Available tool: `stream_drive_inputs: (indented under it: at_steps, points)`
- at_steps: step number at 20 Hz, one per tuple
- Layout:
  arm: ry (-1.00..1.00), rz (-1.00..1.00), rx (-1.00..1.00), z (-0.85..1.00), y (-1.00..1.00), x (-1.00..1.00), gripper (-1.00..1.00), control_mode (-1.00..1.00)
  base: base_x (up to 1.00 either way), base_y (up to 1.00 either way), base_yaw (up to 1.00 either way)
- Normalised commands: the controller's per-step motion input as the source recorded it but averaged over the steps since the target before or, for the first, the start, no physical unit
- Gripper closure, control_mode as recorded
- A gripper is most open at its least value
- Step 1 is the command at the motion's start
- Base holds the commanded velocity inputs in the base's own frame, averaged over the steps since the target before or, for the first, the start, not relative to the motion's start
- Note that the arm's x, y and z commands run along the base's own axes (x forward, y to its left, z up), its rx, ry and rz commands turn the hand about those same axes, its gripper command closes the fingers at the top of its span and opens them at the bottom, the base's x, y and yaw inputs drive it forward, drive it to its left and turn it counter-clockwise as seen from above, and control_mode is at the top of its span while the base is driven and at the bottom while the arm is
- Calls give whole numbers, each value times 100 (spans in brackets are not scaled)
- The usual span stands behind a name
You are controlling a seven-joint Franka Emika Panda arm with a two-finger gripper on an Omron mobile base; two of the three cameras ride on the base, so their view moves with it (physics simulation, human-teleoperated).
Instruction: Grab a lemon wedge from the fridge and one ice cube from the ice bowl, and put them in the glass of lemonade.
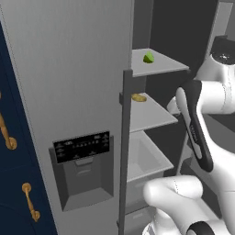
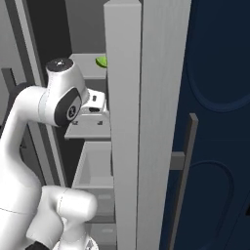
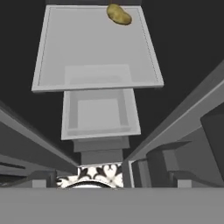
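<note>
One lemon wedge [image 1: 148, 58] — top fridge [image 1: 69, 92] shelf — sits above the fingers.

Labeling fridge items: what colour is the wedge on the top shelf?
Bright green, the lemon wedge on the top shelf; clearest in the left base view.

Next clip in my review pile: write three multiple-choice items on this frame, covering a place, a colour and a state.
1. Where does the lemon wedge lie in the fridge?
A. top shelf
B. drawer
C. floor

2. What colour is the cabinet handle?
A. silver
B. gold
C. black

3. The fridge's right door is:
A. shut
B. removed
C. open

Key: 1 A, the wedge sits on the top shelf, above the potato; 2 B, it shines gold against navy; 3 C, the shelves and drawer are exposed.
</note>
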Motion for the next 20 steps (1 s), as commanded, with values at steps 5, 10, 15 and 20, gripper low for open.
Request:
stream_drive_inputs:
  at_steps: [5,10,15,20]
  points:
    - [-19,7,0,21,7,-3,-100,-100,0,0,0]
    - [-18,6,0,78,28,0,-100,-100,0,0,0]
    - [-13,7,1,100,12,18,-100,-100,0,0,0]
    - [-3,6,2,47,7,87,-100,-100,0,0,0]
